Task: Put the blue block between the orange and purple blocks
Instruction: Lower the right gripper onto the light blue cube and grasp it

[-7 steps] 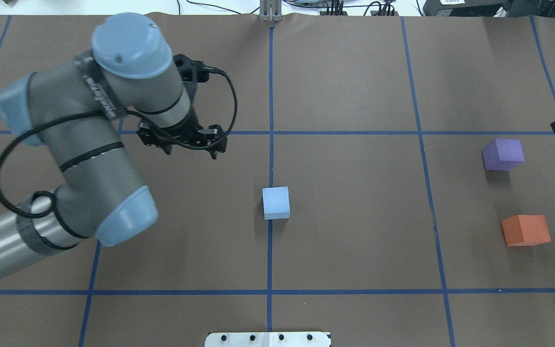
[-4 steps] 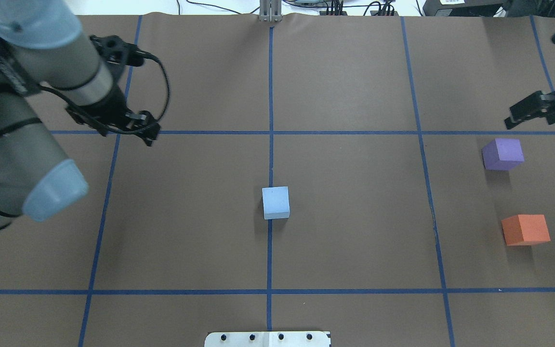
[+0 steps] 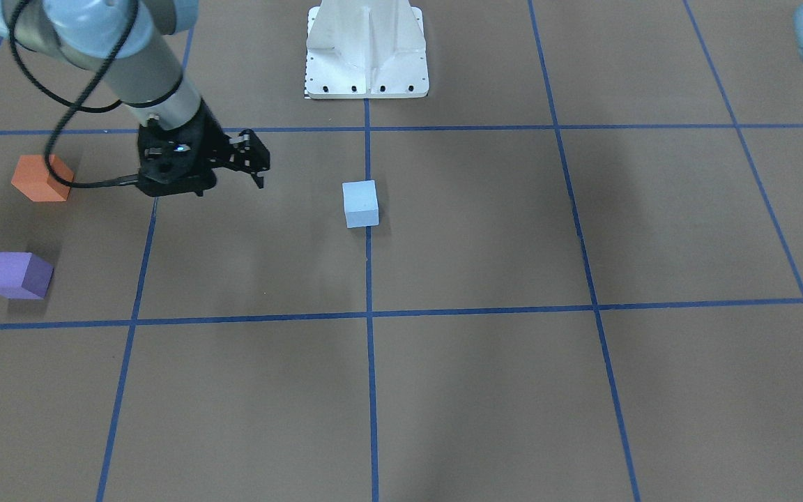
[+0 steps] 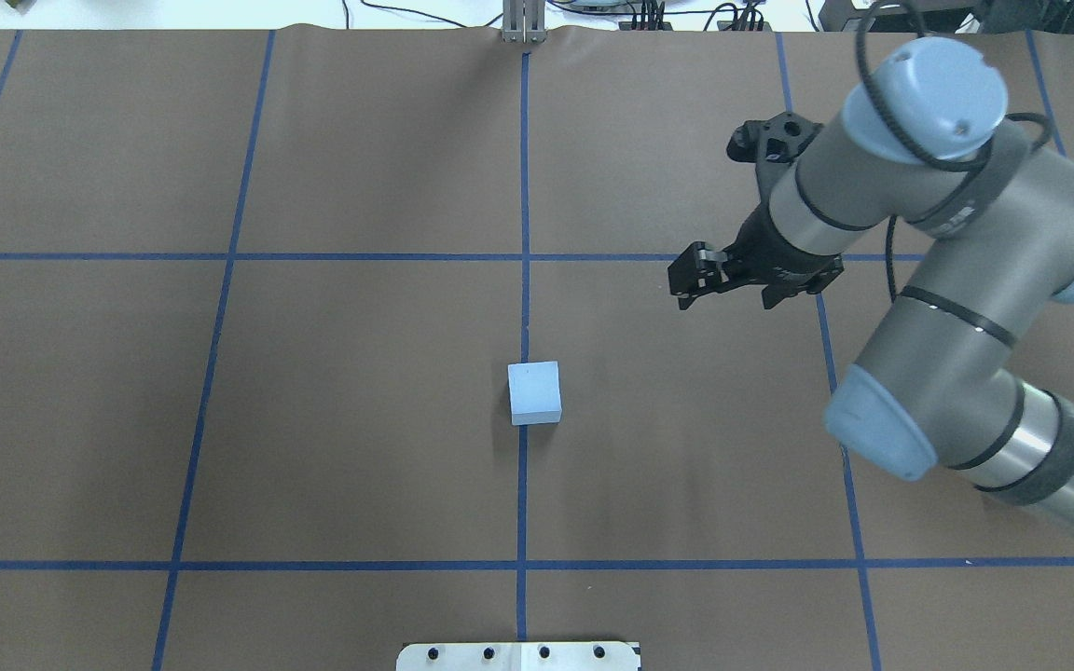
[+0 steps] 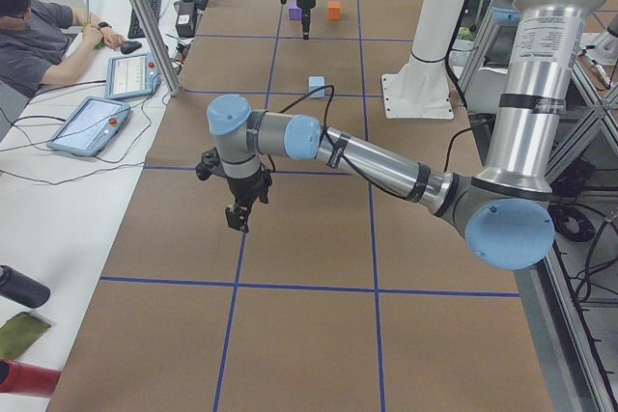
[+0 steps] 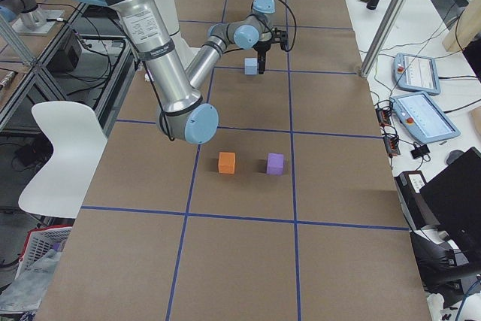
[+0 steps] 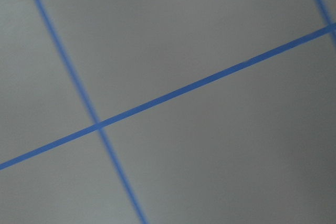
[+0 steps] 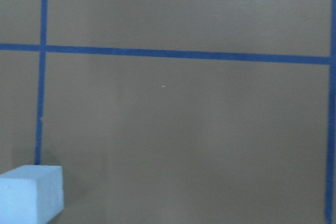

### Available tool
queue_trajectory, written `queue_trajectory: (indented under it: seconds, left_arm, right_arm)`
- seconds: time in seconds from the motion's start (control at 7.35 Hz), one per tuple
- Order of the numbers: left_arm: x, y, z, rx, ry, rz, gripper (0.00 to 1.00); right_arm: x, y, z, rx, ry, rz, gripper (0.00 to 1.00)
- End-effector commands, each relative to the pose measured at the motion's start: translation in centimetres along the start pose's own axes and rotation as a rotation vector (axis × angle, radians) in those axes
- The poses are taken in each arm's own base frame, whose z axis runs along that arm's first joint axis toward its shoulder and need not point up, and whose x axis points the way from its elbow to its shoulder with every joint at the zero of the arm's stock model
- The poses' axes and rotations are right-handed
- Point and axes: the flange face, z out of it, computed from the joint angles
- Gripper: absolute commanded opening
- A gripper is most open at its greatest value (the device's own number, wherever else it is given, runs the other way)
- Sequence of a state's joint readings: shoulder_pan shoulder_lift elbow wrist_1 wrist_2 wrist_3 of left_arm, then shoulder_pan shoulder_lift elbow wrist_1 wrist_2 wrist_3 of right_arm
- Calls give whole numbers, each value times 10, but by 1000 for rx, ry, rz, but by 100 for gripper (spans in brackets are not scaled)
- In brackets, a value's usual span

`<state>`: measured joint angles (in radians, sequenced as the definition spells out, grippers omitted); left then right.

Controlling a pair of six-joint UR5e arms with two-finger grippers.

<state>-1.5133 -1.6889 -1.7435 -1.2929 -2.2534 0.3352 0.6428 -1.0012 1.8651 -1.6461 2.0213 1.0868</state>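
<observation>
The light blue block (image 4: 534, 392) sits on the centre blue tape line; it also shows in the front view (image 3: 360, 203) and at the bottom left of the right wrist view (image 8: 30, 192). My right gripper (image 4: 723, 296) is open and empty, hovering to the right of and beyond the block. The orange block (image 3: 40, 178) and the purple block (image 3: 17, 275) sit apart on the table's right side; my right arm hides them in the overhead view. My left gripper (image 5: 238, 217) hangs over the left part of the table, out of the overhead view; it is open.
The brown table has a grid of blue tape lines. The robot's white base plate (image 3: 366, 70) stands at the near middle edge. A side table with tablets (image 5: 92, 123) and a seated operator (image 5: 39, 36) lie beyond the far edge.
My left arm has swung left, out of the overhead view. My right arm has come in from the right, and its gripper now hovers near the blue block. The blocks have not moved.
</observation>
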Motion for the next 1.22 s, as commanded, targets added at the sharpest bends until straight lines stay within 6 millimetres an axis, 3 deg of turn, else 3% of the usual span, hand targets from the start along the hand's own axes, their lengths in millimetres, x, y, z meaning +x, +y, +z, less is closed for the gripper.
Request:
queue_trajectory:
  seconds: [0.0,0.14,0.27,0.54,0.95,1.09]
  left_arm:
    - [-84,57,3,6,11,-14,100]
    - [-85,67,9,-2,16,-26,100]
    - [-85,67,10,-2,16,-26,100]
    - [-85,67,10,-2,16,-26,100]
    - [-88,82,21,-5,19,-38,100]
    - [-88,82,22,-1,17,-34,100]
  right_arm:
    - [-70,21,33,27,27,-6,100]
    - [-106,17,47,29,41,10,100]
    - [-129,19,70,45,78,1,100]
    - [-136,46,99,63,122,-50,100]
    - [-135,56,156,113,94,-83,100]
    - [-136,56,157,112,95,-79,81]
